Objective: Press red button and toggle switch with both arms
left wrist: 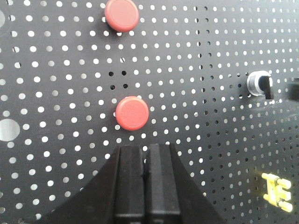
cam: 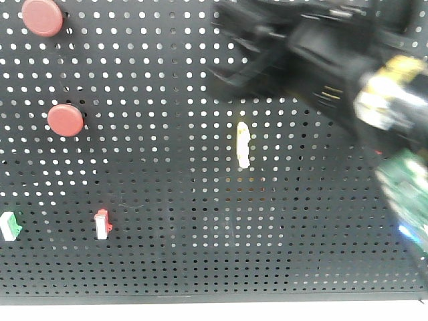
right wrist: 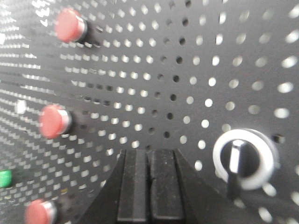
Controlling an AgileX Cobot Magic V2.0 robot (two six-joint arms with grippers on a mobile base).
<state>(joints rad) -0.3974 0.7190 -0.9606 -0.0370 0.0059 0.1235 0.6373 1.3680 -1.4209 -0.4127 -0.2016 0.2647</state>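
Observation:
On the black pegboard (cam: 200,200), the larger red button (cam: 42,17) is at the top left, with a slightly smaller red button (cam: 65,120) below it. In the left wrist view my left gripper (left wrist: 145,148) is shut and empty. Its tips are just under the smaller button (left wrist: 132,113); the larger button (left wrist: 122,15) is higher up. The toggle switch (right wrist: 245,158), a black lever in a silver ring, is right of my shut, empty right gripper (right wrist: 150,153). It also shows in the left wrist view (left wrist: 259,84). In the front view my blurred right arm (cam: 334,60) hides it.
A cream-yellow elongated switch (cam: 244,144) is at the board's middle. A red clip-shaped switch (cam: 101,224) and a green-and-white part (cam: 9,225) are at the lower left. A yellow part (left wrist: 277,190) shows at the lower right of the left wrist view.

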